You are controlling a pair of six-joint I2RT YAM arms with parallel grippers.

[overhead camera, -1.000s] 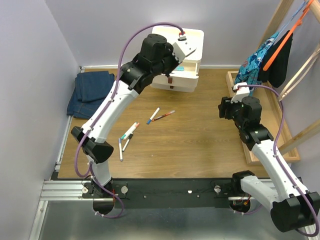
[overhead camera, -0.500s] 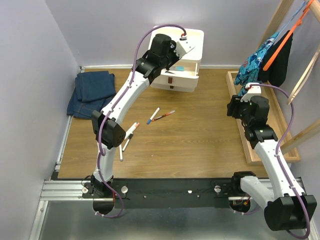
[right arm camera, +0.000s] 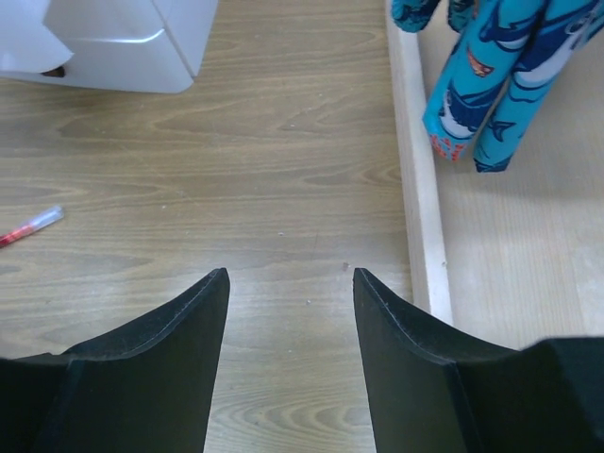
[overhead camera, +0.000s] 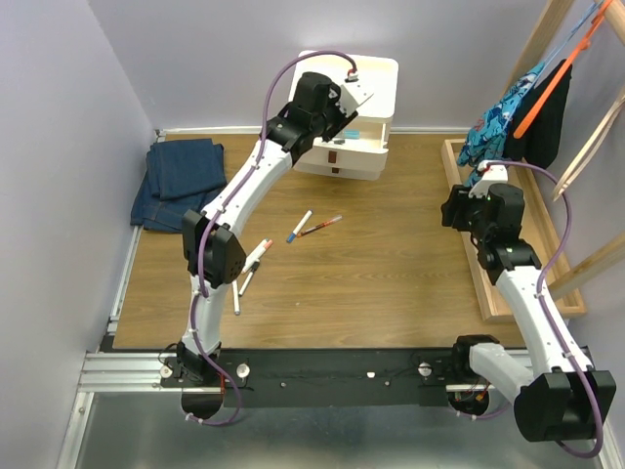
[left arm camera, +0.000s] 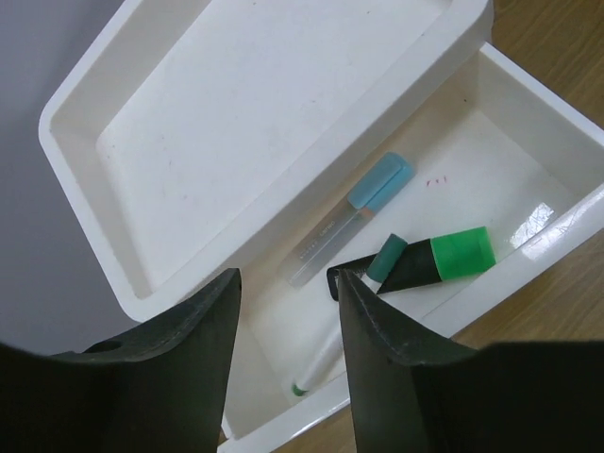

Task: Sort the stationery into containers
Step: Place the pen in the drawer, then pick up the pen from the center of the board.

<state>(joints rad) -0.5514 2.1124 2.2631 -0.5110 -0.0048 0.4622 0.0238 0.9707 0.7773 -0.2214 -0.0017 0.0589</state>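
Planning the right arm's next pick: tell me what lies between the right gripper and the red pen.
Only bare wooden table lies between the right gripper and the red pen, seen in the right wrist view.

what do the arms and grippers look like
Both the left arm and right arm have white links with bulky black joints, and a purple cable loops along each. The left gripper and right gripper each have two broad, matte black fingers tapering to the tips.
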